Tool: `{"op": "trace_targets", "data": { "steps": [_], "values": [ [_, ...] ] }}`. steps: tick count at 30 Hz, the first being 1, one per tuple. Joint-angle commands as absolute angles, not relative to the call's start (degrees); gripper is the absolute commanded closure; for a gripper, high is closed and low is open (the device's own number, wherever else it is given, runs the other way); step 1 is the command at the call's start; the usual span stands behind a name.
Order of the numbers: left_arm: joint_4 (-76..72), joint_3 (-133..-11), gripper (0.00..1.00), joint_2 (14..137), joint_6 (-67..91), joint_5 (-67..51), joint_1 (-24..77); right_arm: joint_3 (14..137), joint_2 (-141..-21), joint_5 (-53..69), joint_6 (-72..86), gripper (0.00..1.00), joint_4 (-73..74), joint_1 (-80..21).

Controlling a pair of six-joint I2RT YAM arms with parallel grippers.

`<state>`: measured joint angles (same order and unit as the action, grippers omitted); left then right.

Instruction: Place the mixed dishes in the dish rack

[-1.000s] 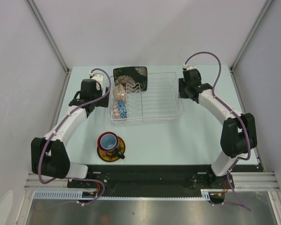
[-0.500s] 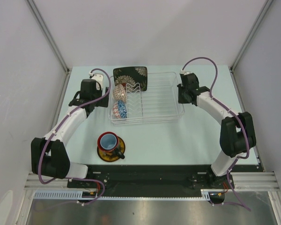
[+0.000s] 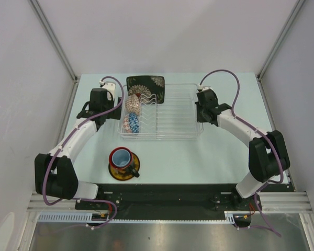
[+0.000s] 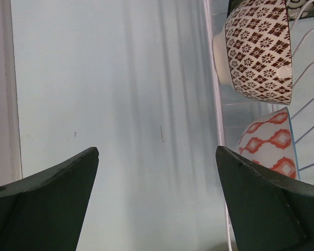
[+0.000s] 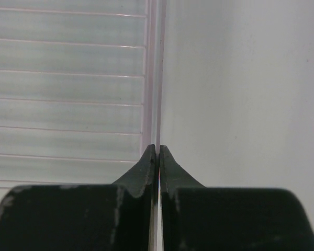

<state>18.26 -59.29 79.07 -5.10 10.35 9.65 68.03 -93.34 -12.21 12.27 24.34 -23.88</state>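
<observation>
We see the left gripper wide open over the pale worktop, beside the white wire dish rack, which holds a beige netted bowl, small blue bowl and black square floral plate. The red mug stands on the round yellow saucer, unloaded. The right gripper pinches the rack's right rim. We judge the mug comes next.

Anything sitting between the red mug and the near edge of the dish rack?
No. In the top view, only a bare strip of table separates the red mug from the dish rack and its near rim.
</observation>
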Motion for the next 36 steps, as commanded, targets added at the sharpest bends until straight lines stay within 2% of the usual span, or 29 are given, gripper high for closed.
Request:
{"op": "trace_targets", "data": {
  "steps": [1,13,16,18,19,20,28,30,33,34,36],
  "values": [
    [16.7,-59.8,0.01,76.5,-6.3,11.1,9.1,65.4,-89.5,-13.4,14.5,1.00,26.4,-27.1],
    [17.0,-59.7,0.01,75.5,-6.9,10.5,8.5,62.3,-86.0,-15.8,15.0,1.00,28.2,-24.3],
    [17.2,-59.6,0.01,75.3,-7.1,10.1,8.1,62.3,-85.0,-16.1,14.9,0.49,28.3,-25.0],
    [17.6,-59.8,0.01,75.1,-7.0,9.6,7.3,62.3,-83.9,-17.7,14.1,0.30,28.1,-27.1],
    [17.8,-59.9,0.01,74.7,-6.9,8.9,6.9,62.3,-82.8,-18.9,13.7,0.10,27.9,-28.0],
    [17.9,-59.9,0.01,74.6,-6.8,8.4,6.6,62.5,-82.0,-21.6,13.3,0.01,28.0,-29.0],
    [20.8,-61.0,0.01,72.8,-6.3,3.1,2.0,71.2,-77.2,-30.5,15.0,0.00,37.1,-43.8],
    [21.7,-60.6,0.01,72.0,-6.2,0.8,0.5,77.1,-75.3,-22.6,17.5,0.00,36.3,-46.8],
    [21.9,-60.1,0.01,70.9,-5.7,-1.9,-1.5,76.7,-72.9,0.5,18.6,0.00,25.6,-50.0],
    [22.1,-59.8,0.01,70.6,-5.3,-2.1,-1.7,77.1,-74.3,9.8,19.3,0.00,21.8,-49.8],
    [22.4,-59.2,0.00,69.4,-4.8,-3.2,-2.4,83.7,-81.7,14.1,20.6,0.00,23.5,-48.4]
  ]
}}
